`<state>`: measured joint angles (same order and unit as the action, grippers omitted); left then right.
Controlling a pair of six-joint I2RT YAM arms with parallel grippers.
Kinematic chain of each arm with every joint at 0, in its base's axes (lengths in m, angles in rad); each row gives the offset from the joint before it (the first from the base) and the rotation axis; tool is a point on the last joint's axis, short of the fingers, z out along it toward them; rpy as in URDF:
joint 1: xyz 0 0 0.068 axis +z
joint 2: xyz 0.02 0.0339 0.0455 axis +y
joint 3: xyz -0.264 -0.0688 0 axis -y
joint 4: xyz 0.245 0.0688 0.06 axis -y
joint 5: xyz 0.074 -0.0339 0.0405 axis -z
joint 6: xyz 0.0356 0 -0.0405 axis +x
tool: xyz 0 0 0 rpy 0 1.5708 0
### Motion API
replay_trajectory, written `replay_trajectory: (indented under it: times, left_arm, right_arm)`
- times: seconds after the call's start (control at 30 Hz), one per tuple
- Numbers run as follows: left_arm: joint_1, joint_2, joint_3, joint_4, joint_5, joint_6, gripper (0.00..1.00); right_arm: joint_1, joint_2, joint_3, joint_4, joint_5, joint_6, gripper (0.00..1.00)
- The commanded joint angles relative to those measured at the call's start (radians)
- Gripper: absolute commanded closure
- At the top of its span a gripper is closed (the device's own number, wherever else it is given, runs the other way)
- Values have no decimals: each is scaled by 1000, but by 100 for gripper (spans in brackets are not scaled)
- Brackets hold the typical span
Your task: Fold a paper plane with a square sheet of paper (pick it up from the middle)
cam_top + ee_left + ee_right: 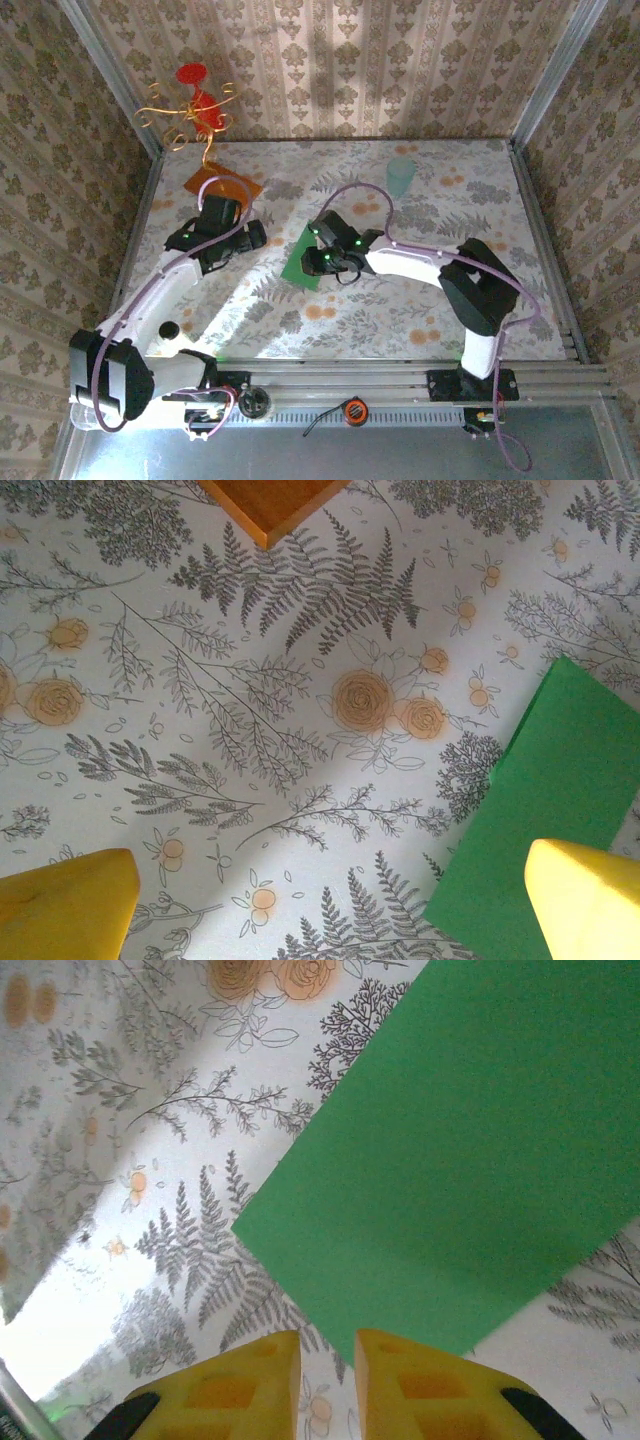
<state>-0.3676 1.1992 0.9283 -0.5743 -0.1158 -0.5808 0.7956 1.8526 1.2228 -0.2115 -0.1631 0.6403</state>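
Rail (400,382) along the table's near edge carries both of your arms, well on the near side of the green paper (303,262). A small orange-and-black object (353,411) lies nearer still.

The green paper lies flat on the floral table cover (400,320), about mid-table, as a plain straight-edged rectangle.

Your right gripper (328,1345) hangs at that paper's right edge. Its yellow fingers (420,1380) stand almost together with a thin gap, clamping nothing, and the paper's edge lies just ahead of the tips.

Your left gripper (330,865) sits off to the left of the paper, spread wide and empty. One of its fingers overlaps the paper's lower right part in its wrist view, though you cannot tell whether it touches.

Farther back and left of the paper lies the orange-brown board (225,185). Behind and to the right of the paper stands a pale teal cup (402,176). Farthest, behind-left of the paper, a red and gold wire ornament (195,100) rises in the back corner.
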Motion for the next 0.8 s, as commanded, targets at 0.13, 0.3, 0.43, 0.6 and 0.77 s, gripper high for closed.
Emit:
replay_trajectory:
  times: [0.13, 0.3, 0.43, 0.6, 0.77]
  left_arm:
    - [19, 17, -20, 41, 101, 4, 0]
    - [19, 46, -22, 60, 134, 1, 0]
    - [18, 70, -22, 77, 174, 1, 0]
    - [17, 101, -27, 107, 231, -2, 0]
    - [9, 126, -41, 155, 290, -16, 1]
  right_arm:
    - [1, 164, 155, -179, -56, -90, 75]
    - [-15, 195, 157, -203, -81, -122, 74]
    - [-45, 189, 128, -258, -88, -205, 73]
    - [-96, 167, 81, -392, -79, -347, 73]
    - [-155, 111, 7, -429, -163, -457, 75]
